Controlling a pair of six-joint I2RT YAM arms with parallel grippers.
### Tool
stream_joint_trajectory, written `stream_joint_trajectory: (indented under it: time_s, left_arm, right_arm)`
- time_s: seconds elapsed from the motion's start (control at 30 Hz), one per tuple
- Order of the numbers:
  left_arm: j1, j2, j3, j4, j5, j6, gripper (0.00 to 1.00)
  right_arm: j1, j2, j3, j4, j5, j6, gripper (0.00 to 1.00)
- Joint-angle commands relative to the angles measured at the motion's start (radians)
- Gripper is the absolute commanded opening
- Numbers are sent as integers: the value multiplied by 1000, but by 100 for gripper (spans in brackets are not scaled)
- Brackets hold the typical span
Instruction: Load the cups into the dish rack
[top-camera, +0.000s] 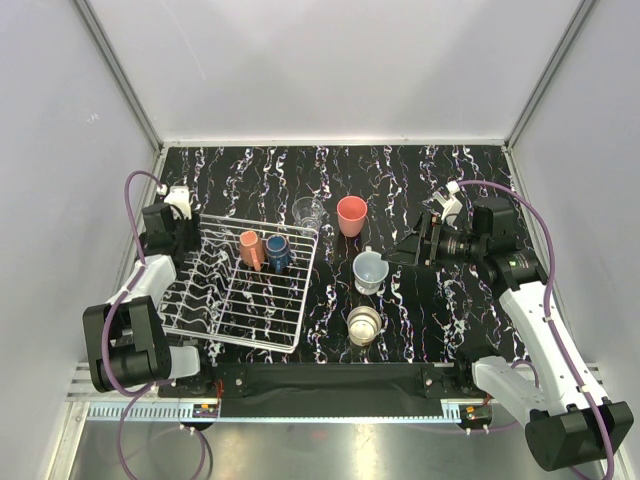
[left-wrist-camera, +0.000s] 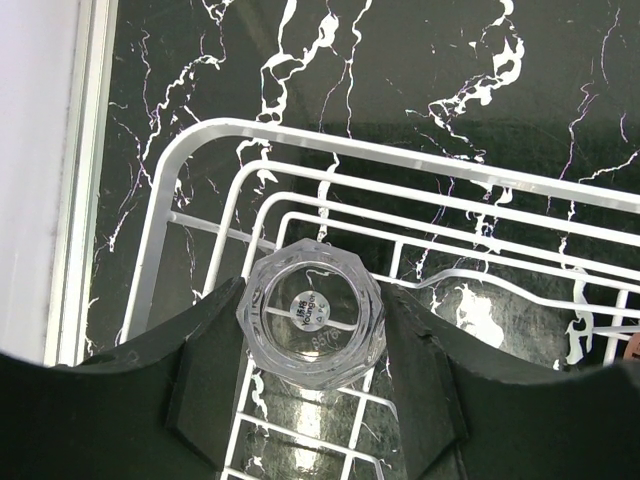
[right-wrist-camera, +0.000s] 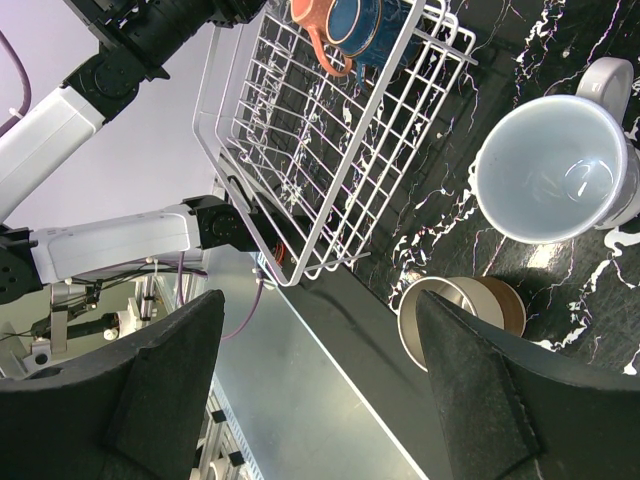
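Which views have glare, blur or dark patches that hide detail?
Top external: evenly lit, sharp, dish rack wires distinct. Left wrist: clear glass sharp, facets catching highlights; left pincer fingers near-black, little detail. Right wrist: pale mug bright, its inside readable; right pincer fingers dark, featureless.

The black, white-veined bench (top-camera: 420, 170) carries the dish rack (top-camera: 235, 305) at left. Beside it stand a clear glass (top-camera: 308, 213), coral tumbler (top-camera: 351, 215), pale mug (top-camera: 369, 271) and beige cup (top-camera: 364, 324).
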Motion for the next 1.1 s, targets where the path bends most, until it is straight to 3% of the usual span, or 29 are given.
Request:
stream_joint_trajectory:
  time_s: [0.0, 0.2, 0.67, 0.97, 1.0, 1.07]
  left_arm:
    - [6, -24, 21, 3, -16, -10, 57]
    - [7, -41, 18, 2, -28, -16, 65]
    - [7, -179, 53, -76, -110, -75, 68]
    - [-2, -416, 157, -233, -114, -353, 83]
    - [-3, -433, 163, -237, -105, -377, 85]
    - [-6, -467, 179, -254, -65, -452, 91]
  right_arm:
    - [3, -13, 14, 36, -31, 1, 84]
    - [3, -13, 11, 38, -32, 1, 84]
    - [3, -10, -1, 38, -35, -1, 85]
    - [3, 64, 73, -94, 113, -54, 88]
    - [3, 87, 77, -108, 130, -59, 96]
    - [3, 104, 91, -142, 190, -59, 100]
